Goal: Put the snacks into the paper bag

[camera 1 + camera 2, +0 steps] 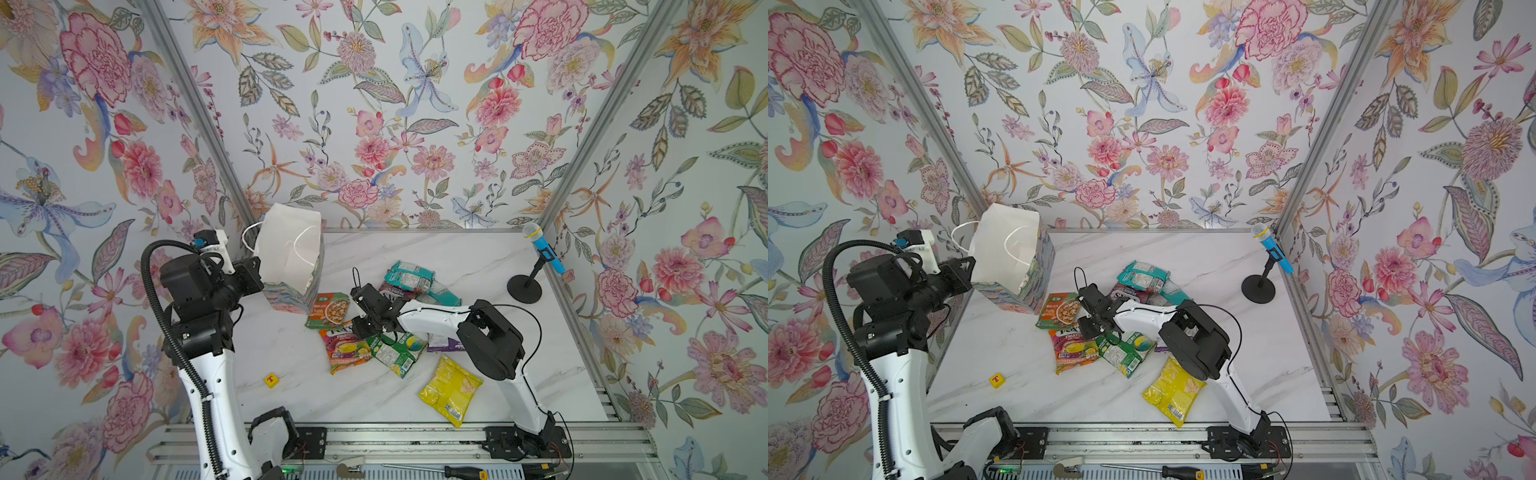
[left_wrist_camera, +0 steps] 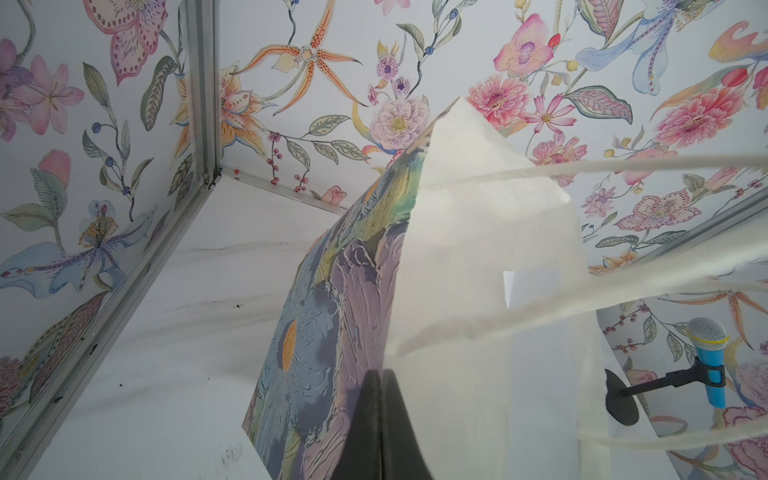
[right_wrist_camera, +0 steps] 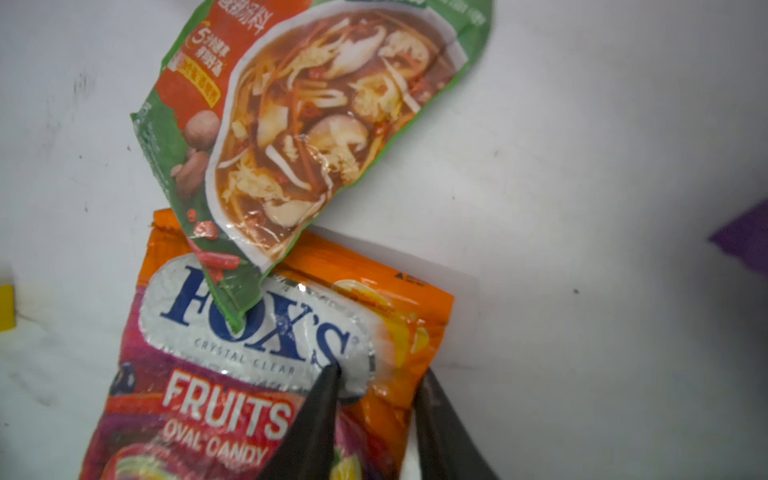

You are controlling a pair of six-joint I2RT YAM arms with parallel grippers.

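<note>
The pick-up is under way: the right jaws stand narrow, closing on the side edge of the orange sweet packet (image 3: 232, 415) near mid-worktop (image 1: 457, 257). A green soup packet (image 3: 311, 116) overlaps its top corner, so I'd lift slowly to avoid dragging it. The left jaws are clamped tight on the rim of the paper bag (image 1: 291, 249), which is tilted open in the far left corner. The way there looks clear.

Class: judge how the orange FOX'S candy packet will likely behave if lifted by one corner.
The orange FOX'S packet lies flat yet creased, so it would probably droop. Its glossy foil glints, so it may slip from the right gripper.
</note>
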